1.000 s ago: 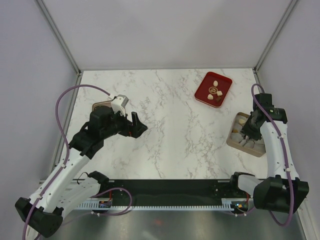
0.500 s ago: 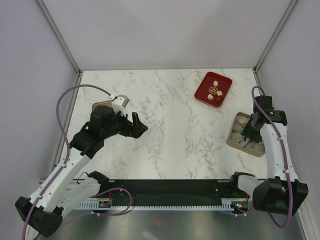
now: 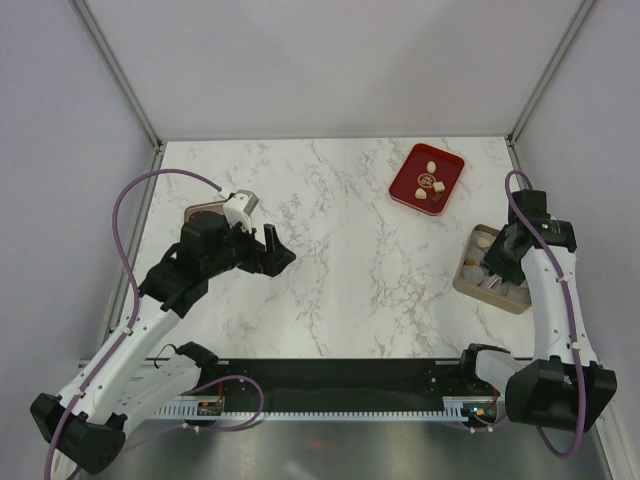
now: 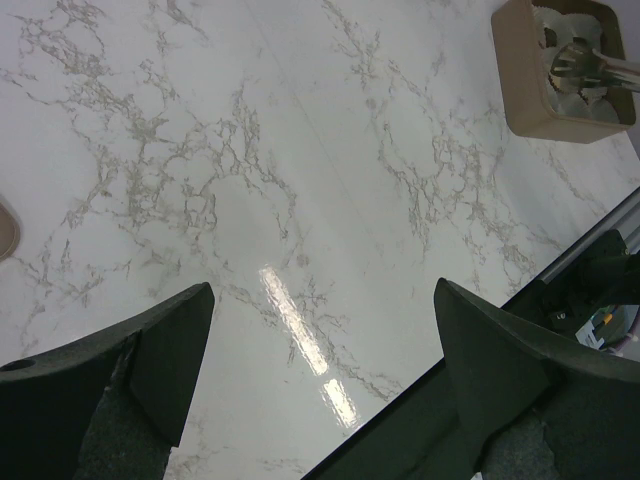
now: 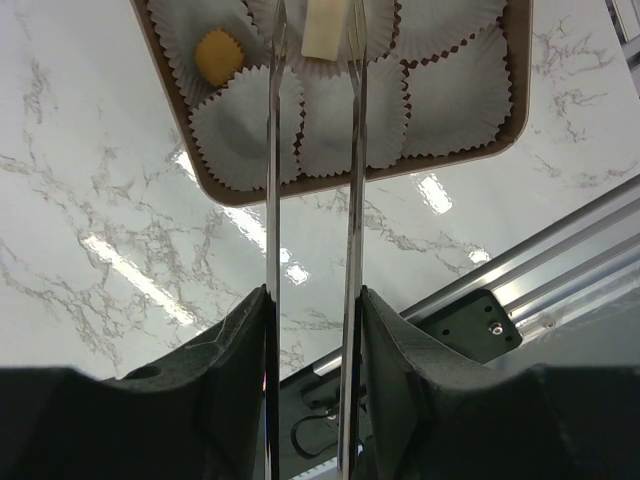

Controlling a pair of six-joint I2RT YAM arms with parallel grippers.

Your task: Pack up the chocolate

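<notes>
The right claw (image 5: 312, 70) hangs over the tan box (image 5: 522, 90), which sits by the right edge of the bench (image 3: 340, 260), about midway along it. Its two long thin prongs stand apart. A cream-white piece (image 5: 322, 30) of the chocolate lies between them in one of the white fluted paper cups (image 5: 240, 130). A sliver of paper shows between the piece and one prong, so the piece looks let go rather than pinched. A yellow piece (image 5: 218, 55) fills a neighbouring cup, and the other cups in view are empty except for one with a pale cream piece at the box's far left corner. More of the chocolate (image 3: 431, 167) waits in the red tray (image 3: 408, 175) towards the far right corner. The left claw (image 4: 322, 300) is spread wide and holds nothing. It hovers over the left half of the bench, well apart from both the box and the tray.

The step in hand appears to be setting the cream-white piece down in its cup. To do it well, the prongs should spread until both are clear of the piece. They should then rise straight up out of the cup, so that neither drags the piece or catches the fluted paper and tips the cup. Sideways travel towards the tray is best begun only once the tips are above the box's rim.

Any mark on the tray is too small to make out. No brand, label or writing can be read anywhere in the views.
</notes>
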